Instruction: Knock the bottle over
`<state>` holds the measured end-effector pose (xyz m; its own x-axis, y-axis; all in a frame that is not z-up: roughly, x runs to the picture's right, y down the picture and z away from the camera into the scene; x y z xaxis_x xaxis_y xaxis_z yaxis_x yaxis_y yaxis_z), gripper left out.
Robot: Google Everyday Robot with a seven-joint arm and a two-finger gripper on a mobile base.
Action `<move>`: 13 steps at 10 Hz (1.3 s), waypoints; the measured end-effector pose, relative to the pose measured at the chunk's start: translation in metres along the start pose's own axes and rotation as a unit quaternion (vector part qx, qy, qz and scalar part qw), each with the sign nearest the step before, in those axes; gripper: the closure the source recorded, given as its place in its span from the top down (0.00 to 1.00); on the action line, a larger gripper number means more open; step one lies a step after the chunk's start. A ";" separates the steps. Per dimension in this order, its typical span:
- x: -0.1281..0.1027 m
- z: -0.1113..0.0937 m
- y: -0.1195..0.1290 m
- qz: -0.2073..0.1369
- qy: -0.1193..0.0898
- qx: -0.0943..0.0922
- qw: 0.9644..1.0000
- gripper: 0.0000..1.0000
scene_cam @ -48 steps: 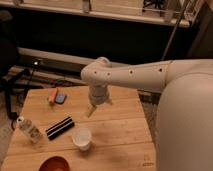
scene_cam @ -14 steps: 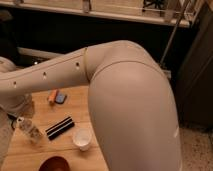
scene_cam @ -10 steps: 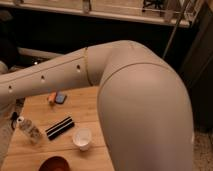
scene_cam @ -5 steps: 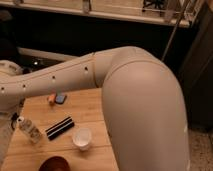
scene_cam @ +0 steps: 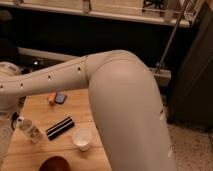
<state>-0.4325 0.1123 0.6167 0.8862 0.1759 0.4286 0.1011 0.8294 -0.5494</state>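
Note:
The bottle [scene_cam: 29,130] is small and clear with a white cap and a pale label. It is on the wooden table [scene_cam: 45,112] near the left edge, slanted, with its cap pointing up and to the left. My white arm [scene_cam: 60,77] reaches across the view to the far left. My gripper [scene_cam: 13,117] is out of view past the left edge. I cannot tell whether it touches the bottle.
A white paper cup [scene_cam: 81,138] stands right of the bottle, and a black striped object [scene_cam: 60,127] lies between them. A brown bowl [scene_cam: 54,164] is at the front edge. An orange item [scene_cam: 52,96] and a blue item [scene_cam: 61,97] lie at the back.
The arm has swung from above the table's middle out to the far left, and in the last half second it has shifted only slightly. The bottle lies as before.

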 end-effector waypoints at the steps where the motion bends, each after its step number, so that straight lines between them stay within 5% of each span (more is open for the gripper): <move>1: -0.003 0.003 0.000 -0.001 0.001 -0.004 1.000 0.00; 5: -0.002 0.016 -0.007 0.001 0.012 -0.015 1.000 0.00; 7: 0.013 0.026 -0.018 -0.001 0.042 -0.005 0.999 0.00; 9: 0.037 0.033 -0.031 -0.001 0.105 0.015 0.994 0.00; 11: 0.067 0.025 -0.038 0.009 0.198 0.035 0.980 0.00; 12: 0.083 0.015 -0.041 0.018 0.248 0.043 0.968 0.00; 13: 0.100 0.001 -0.041 0.028 0.305 0.050 0.951 0.00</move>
<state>-0.3482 0.0959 0.6829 0.9893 -0.0939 -0.1117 0.0297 0.8791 -0.4756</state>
